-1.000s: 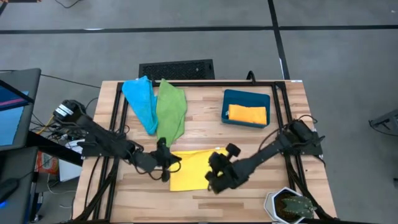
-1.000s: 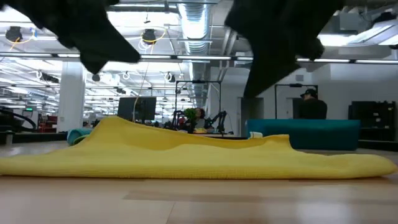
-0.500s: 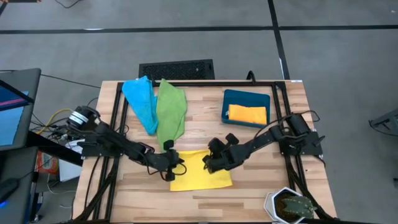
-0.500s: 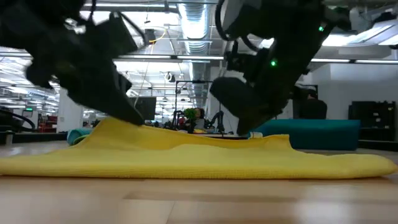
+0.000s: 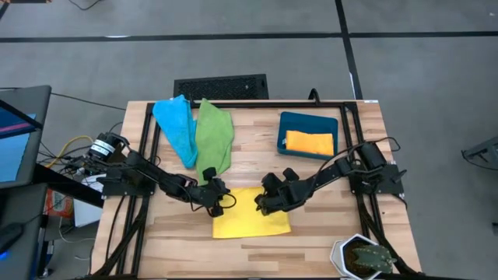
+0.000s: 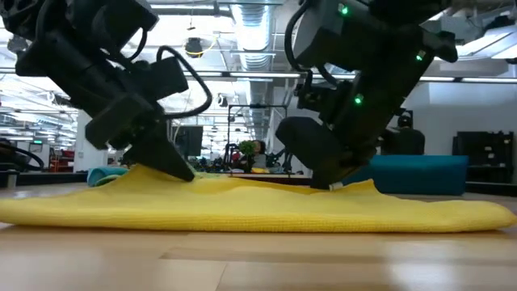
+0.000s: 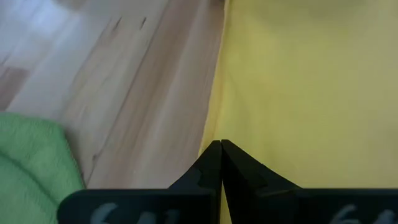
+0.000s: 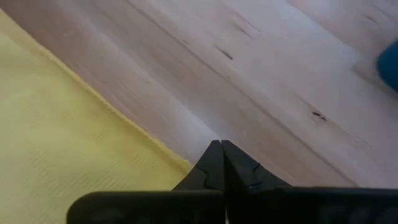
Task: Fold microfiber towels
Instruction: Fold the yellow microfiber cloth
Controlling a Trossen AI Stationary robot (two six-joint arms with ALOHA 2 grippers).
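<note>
A yellow microfiber towel [image 5: 250,222] lies spread flat on the wooden table near its front edge. My left gripper [image 5: 221,204] is shut, with its tips down at the towel's far left corner [image 6: 184,174]. My right gripper [image 5: 263,206] is also shut. Its tips stand at the towel's far edge toward the right corner [image 6: 329,186]. A light blue towel [image 5: 177,128] and a green towel [image 5: 215,140] lie crumpled side by side at the far left. An orange towel [image 5: 310,142] lies folded in a teal bin [image 5: 308,123]. My left gripper's shut fingertips [image 7: 219,149] rest on the yellow towel's far edge [image 7: 214,124] near its left corner. They slant down from the table's left. The cloth stays flat on the wood under them. My right gripper's shut fingertips [image 8: 219,149] come down at the towel's far edge [image 8: 177,155], slanting from the table's right. They sit on the wood just beside the cloth.
A potted plant [image 5: 362,257] stands at the near right corner. A black frame [image 5: 249,103] runs along the table's far edge and down both sides. Bare wood lies between the yellow towel and the bin.
Both grippers have come down, staying shut. The left one has come down onto the yellow towel's far left corner. The right one has gone toward the far edge, down to the towel's far edge. The towel has kept its place and shape.
</note>
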